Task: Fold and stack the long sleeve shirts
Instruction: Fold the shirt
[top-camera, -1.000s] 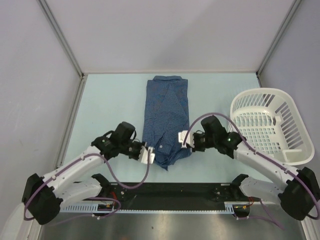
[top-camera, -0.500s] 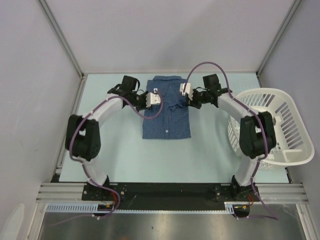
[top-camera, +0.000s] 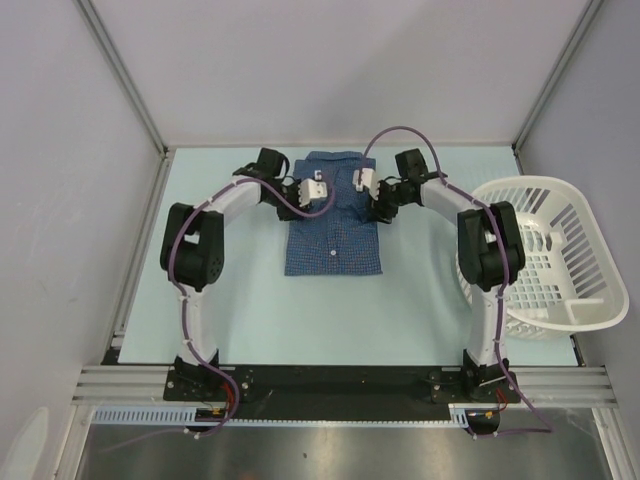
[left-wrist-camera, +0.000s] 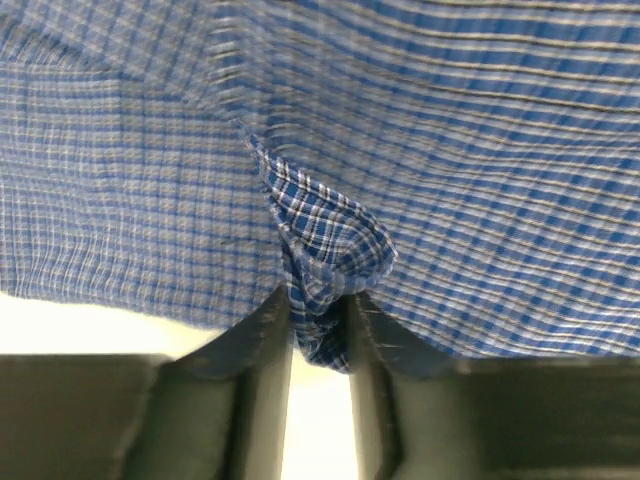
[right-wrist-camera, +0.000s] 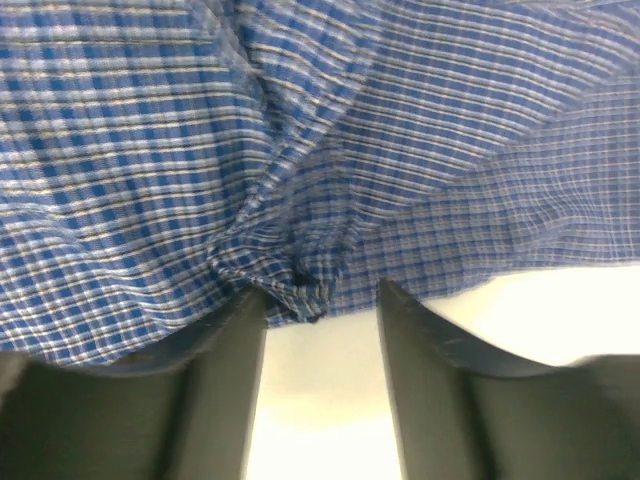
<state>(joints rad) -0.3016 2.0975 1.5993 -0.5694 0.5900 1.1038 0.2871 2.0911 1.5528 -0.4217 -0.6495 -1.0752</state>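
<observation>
Folding looks done: the blue checked cloth shirt (top-camera: 332, 228) lies as a rectangle far out on the pale counter (top-camera: 230, 285), left gripper (left-wrist-camera: 320, 318) opening around a tuck, right gripper (right-wrist-camera: 322, 305) jaws opening too, both letting go.

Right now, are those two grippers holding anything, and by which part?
The left gripper is letting go of a small fold at the edge of the shirt; the right gripper is opening too, with cloth still at its fingertips.

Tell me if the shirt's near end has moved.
Yes, toward the back: the near end of the shirt was level with the near rim of the basket, now its middle.
</observation>
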